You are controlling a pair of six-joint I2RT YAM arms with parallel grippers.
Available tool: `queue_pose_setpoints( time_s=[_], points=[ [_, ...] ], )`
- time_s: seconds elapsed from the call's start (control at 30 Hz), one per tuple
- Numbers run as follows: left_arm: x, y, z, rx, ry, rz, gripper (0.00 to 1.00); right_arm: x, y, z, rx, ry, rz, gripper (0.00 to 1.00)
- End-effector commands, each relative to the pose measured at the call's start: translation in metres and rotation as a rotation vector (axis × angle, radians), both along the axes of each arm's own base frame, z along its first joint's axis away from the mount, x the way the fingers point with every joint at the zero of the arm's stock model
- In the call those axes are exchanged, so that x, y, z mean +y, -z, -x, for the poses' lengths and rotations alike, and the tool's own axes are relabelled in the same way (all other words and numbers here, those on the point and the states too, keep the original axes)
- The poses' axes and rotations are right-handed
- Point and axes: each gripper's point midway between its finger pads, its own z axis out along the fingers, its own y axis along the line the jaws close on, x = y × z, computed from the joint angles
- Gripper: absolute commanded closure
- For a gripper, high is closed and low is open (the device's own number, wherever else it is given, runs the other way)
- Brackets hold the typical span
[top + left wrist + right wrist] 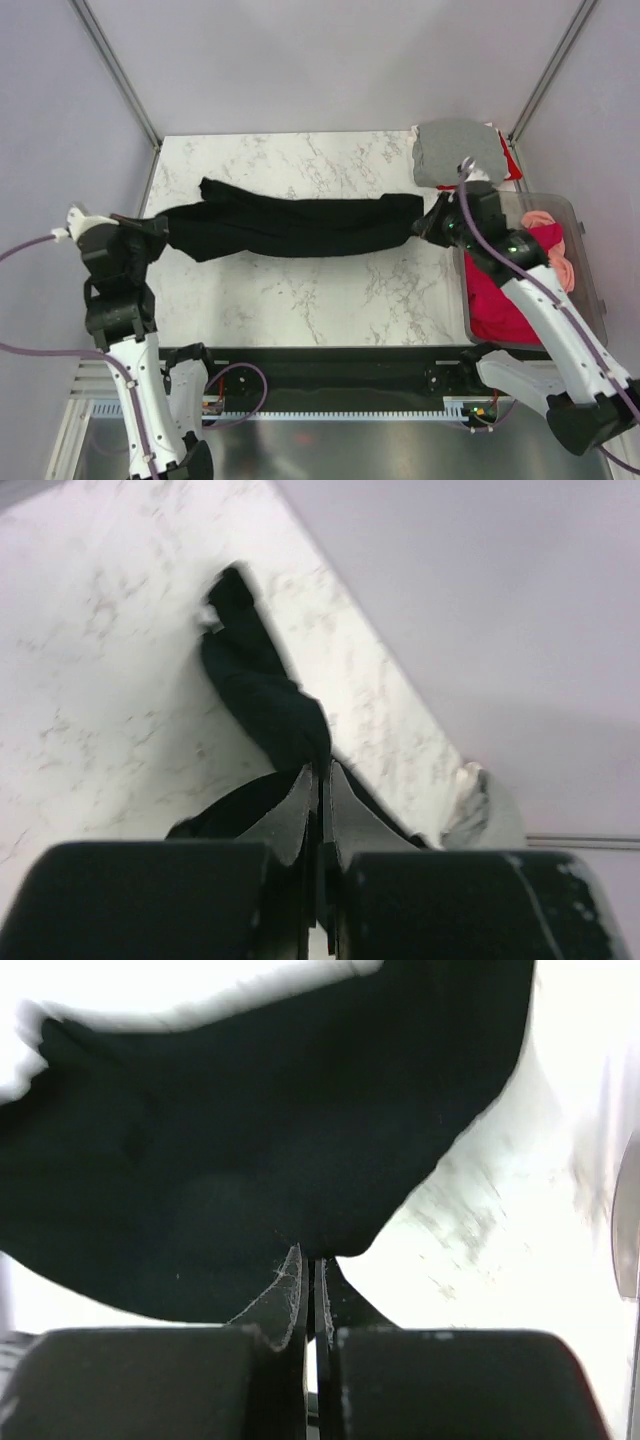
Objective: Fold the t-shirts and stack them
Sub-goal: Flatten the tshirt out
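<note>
White marble bench (pixel 300 300) with a long black cloth t-shirt (pixel 290 228) bunched into a band, stretching from near its left edge to near its right edge. One end is clenched in the left hand (pixel 158 230), the other in the right hand (pixel 428 226). A folded grey cloth t-shirt (pixel 458 150) lies at the far right corner.

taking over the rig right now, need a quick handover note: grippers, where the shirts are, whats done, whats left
Grippers: left gripper is shut on the left end of the black t-shirt; right gripper is shut on its right end.
Black t-shirt: bunched into a long band, stretched between the two across the table.
Grey t-shirt: at the table's far right corner, looks folded.
Crimson t-shirt and salmon-pink t-shirt: loose in the clear tub on the right.
Done: probably the grey one and a red one under it.
Left: spread and fold the black, then crimson and pink, stack all.
</note>
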Motion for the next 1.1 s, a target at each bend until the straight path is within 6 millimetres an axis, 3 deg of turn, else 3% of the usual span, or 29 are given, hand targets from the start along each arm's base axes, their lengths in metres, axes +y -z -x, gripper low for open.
queue_pose_setpoints(
  time_s=[0.0, 0.03, 0.07, 0.1, 0.13, 0.17, 0.23, 0.27, 0.3, 0.33, 0.37, 0.47, 0.53, 0.63, 0.67, 0.7, 0.73, 0.77, 0.8, 0.87, 0.93, 0.97, 1.0, 1.07],
  points=[
    [-0.009, -0.082, 0.020, -0.095, 0.022, -0.047, 0.98, -0.013, -0.098, 0.018, -0.172, -0.004, -0.015, 1.00],
    [-0.011, -0.099, 0.023, -0.135, 0.019, -0.038, 0.98, -0.016, -0.119, 0.020, -0.219, 0.000, -0.024, 1.00],
    [-0.016, -0.132, 0.031, -0.224, 0.009, -0.009, 0.98, -0.021, -0.160, 0.024, -0.314, 0.012, -0.043, 1.00],
    [-0.019, -0.149, 0.036, -0.271, 0.009, 0.003, 0.98, -0.026, -0.175, 0.028, -0.341, 0.022, -0.044, 1.00],
    [-0.026, -0.170, 0.039, -0.336, 0.035, 0.018, 0.98, -0.030, -0.210, 0.036, -0.421, 0.029, -0.069, 1.00],
    [-0.034, -0.201, 0.051, -0.409, 0.063, -0.006, 0.98, -0.034, -0.227, 0.041, -0.458, 0.036, -0.077, 1.00],
    [-0.048, -0.227, 0.049, -0.434, 0.153, -0.041, 0.98, -0.041, -0.255, 0.053, -0.521, 0.043, -0.093, 1.00],
    [-0.057, -0.258, 0.067, -0.492, 0.190, -0.119, 0.98, -0.047, -0.284, 0.066, -0.597, 0.050, -0.118, 1.00],
    [-0.060, -0.263, 0.058, -0.465, 0.230, -0.135, 0.98, -0.052, -0.297, 0.073, -0.634, 0.057, -0.125, 1.00],
    [-0.061, -0.272, 0.062, -0.466, 0.239, -0.164, 0.98, -0.058, -0.311, 0.080, -0.675, 0.074, -0.130, 1.00],
    [-0.067, -0.300, 0.083, -0.528, 0.242, -0.248, 0.98, -0.064, -0.332, 0.092, -0.735, 0.084, -0.151, 1.00],
    [-0.063, -0.310, 0.086, -0.516, 0.216, -0.254, 0.97, -0.081, -0.344, 0.097, -0.767, 0.157, -0.138, 1.00],
    [-0.069, -0.311, 0.086, -0.508, 0.254, -0.230, 0.98, -0.084, -0.332, 0.092, -0.710, 0.187, -0.118, 1.00],
    [-0.079, -0.331, 0.096, -0.566, 0.293, -0.272, 0.98, -0.082, -0.339, 0.110, -0.744, 0.148, -0.163, 1.00],
    [-0.079, -0.338, 0.109, -0.599, 0.274, -0.315, 0.98, -0.078, -0.334, 0.111, -0.746, 0.124, -0.159, 1.00],
    [-0.075, -0.344, 0.116, -0.624, 0.238, -0.341, 0.98, -0.080, -0.342, 0.116, -0.794, 0.124, -0.176, 1.00],
    [-0.074, -0.350, 0.125, -0.648, 0.222, -0.365, 0.98, -0.089, -0.348, 0.134, -0.847, 0.129, -0.194, 1.00],
    [-0.077, -0.359, 0.141, -0.691, 0.222, -0.390, 0.98, -0.088, -0.341, 0.135, -0.853, 0.119, -0.180, 1.00],
    [-0.075, -0.366, 0.151, -0.721, 0.198, -0.404, 0.98, -0.090, -0.349, 0.144, -0.907, 0.111, -0.204, 1.00],
    [-0.079, -0.380, 0.172, -0.801, 0.202, -0.424, 0.98, -0.095, -0.349, 0.166, -0.972, 0.095, -0.231, 1.00],
    [-0.080, -0.391, 0.204, -0.895, 0.176, -0.439, 0.98, -0.103, -0.364, 0.196, -1.087, 0.081, -0.280, 1.00],
    [-0.080, -0.398, 0.213, -0.944, 0.178, -0.438, 0.98, -0.105, -0.369, 0.203, -1.129, 0.080, -0.292, 1.00],
    [-0.077, -0.403, 0.235, -1.000, 0.150, -0.439, 0.98, -0.107, -0.372, 0.211, -1.156, 0.081, -0.295, 1.00],
    [-0.073, -0.413, 0.252, -1.075, 0.141, -0.443, 0.98, -0.116, -0.382, 0.229, -1.214, 0.106, -0.300, 1.00]
  ],
)
